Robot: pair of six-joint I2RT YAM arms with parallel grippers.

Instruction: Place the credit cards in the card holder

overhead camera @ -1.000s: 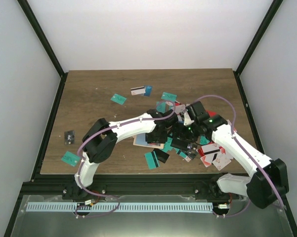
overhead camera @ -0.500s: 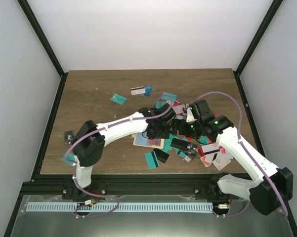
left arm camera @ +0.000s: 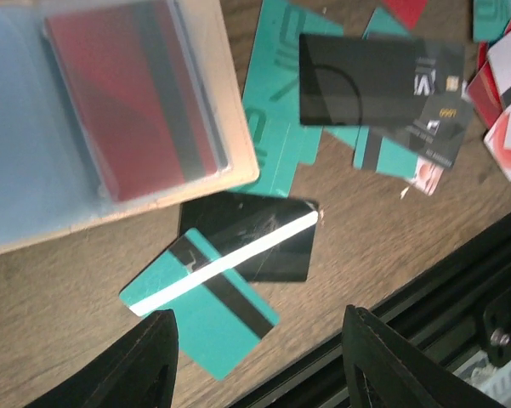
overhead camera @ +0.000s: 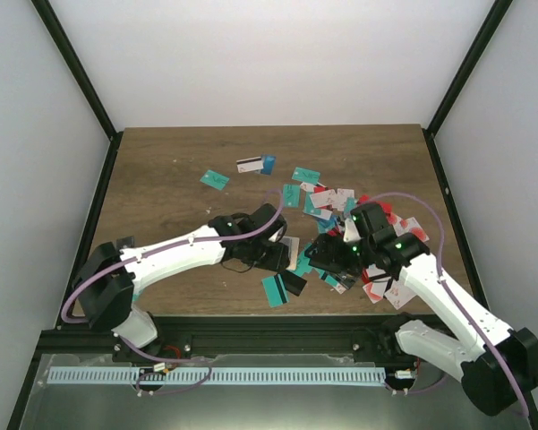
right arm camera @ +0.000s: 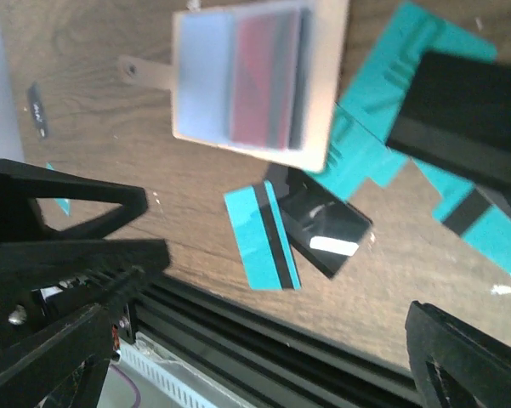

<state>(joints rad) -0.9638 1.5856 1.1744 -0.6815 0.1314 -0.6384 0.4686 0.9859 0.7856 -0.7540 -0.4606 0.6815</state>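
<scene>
The left gripper [left arm camera: 264, 361] hangs open and empty above the near edge of the desk [overhead camera: 161, 179]. Directly under it lies a teal card [left arm camera: 200, 302] with a dark stripe. The card's long axis runs on a slant to the line between the fingers rather than square to it, and one edge touches a scratched, glossy black card [left arm camera: 255, 238].

Just beyond these two, on the far side, the card holder [left arm camera: 235, 136] lies open. It is tan with rounded corners, and a red card [left arm camera: 132, 93] sits inside its clear sleeve.

The right gripper [right arm camera: 281, 297] is spread wide and also empty. It is a little to the right, near the loose heap of cards [overhead camera: 358, 202].

The left arm looks the nearer to the teal card. The card is thin, stiff plastic lying flat on the wood grain, so it probably offers little edge to pinch.
</scene>
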